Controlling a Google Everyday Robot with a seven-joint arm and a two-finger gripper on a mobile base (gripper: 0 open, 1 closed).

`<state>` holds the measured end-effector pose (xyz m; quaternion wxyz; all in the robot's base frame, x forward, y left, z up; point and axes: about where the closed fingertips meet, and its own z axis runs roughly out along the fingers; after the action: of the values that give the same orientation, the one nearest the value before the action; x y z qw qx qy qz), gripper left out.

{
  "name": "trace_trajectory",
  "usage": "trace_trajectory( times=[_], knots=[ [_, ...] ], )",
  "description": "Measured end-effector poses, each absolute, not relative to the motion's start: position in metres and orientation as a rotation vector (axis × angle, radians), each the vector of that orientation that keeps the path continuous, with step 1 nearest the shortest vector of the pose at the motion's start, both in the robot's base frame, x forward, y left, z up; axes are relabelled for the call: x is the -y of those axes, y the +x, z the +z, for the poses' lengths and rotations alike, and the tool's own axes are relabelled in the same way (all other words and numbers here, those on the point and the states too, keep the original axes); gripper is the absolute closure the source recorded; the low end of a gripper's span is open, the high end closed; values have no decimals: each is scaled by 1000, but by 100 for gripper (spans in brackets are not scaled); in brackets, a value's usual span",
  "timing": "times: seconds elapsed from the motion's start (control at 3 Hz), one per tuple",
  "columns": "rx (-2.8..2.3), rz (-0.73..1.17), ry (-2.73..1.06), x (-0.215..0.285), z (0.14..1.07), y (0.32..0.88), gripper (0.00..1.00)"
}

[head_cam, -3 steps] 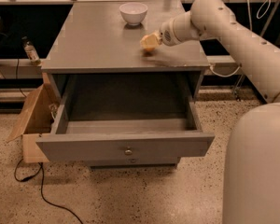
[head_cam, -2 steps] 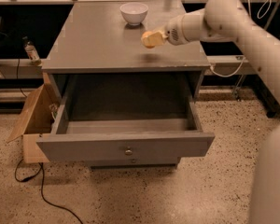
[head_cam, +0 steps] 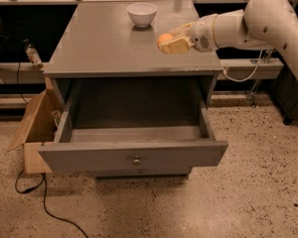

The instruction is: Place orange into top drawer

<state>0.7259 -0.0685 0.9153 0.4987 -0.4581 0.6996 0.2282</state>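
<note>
The orange (head_cam: 164,38) is a small smooth orange ball held between the tan fingers (head_cam: 178,45) of my gripper (head_cam: 170,39). The gripper is shut on it and holds it just above the right part of the grey cabinet top (head_cam: 99,43). The white arm reaches in from the upper right. The top drawer (head_cam: 132,153) is pulled fully open below, its flat front panel toward the camera with one small round knob (head_cam: 136,160). Its inside shows nothing in it.
A white bowl (head_cam: 142,13) stands at the back of the cabinet top. An open cardboard box (head_cam: 34,133) sits on the floor left of the cabinet, with a black cable (head_cam: 44,207) trailing in front. A shelf with a small bottle (head_cam: 32,53) is at far left.
The gripper has lifted the orange off the cabinet top and carried it slightly up. The arm has drawn back toward the right. The drawer has not moved.
</note>
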Motion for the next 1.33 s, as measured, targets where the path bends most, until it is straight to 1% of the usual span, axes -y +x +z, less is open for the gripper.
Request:
trace_trajectory(
  times=[0.33,0.67,1.0,1.33],
  knots=[
    [-1698,553,-1104,67,914,728,100],
    [-1720,611,-1148,57,900,713,100],
    [-1767,689,-1189,45,885,675,100],
    [-1845,774,-1248,17,844,625,100]
  ],
)
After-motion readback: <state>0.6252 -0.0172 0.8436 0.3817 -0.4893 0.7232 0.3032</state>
